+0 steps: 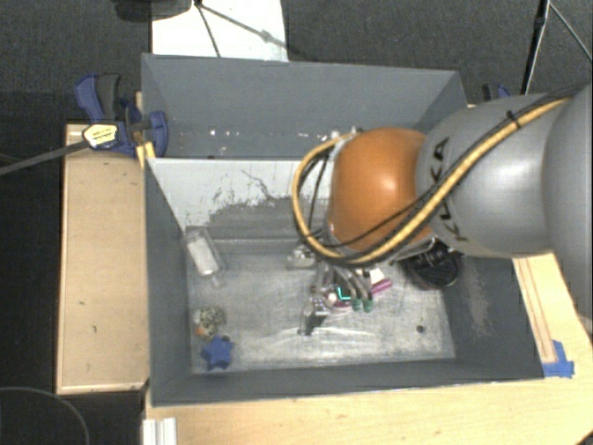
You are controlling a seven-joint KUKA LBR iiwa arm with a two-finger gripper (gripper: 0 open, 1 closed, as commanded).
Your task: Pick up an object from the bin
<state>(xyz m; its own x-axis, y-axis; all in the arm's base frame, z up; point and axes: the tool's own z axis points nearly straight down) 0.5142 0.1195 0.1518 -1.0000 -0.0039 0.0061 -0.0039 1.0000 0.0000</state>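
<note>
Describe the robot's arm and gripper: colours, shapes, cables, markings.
The arm is a thick, rounded silver-grey body with black KUKA lettering. An orange domed cover caps its wrist. Yellow and black cables run along the arm and loop round the cover. The small dark gripper carries green and pink wiring.

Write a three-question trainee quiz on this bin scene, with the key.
1. True or false: the gripper hangs over the blue object in the bin's near-left corner.
2. Which thing lies partly under the arm, at the right? A) clear tube B) black round object C) speckled lump
3. How many things lie along the bin's left side?
Key: 1 false, it is near the middle, by pink and green bits. 2 B. 3 three: tube, lump, blue object.
</note>
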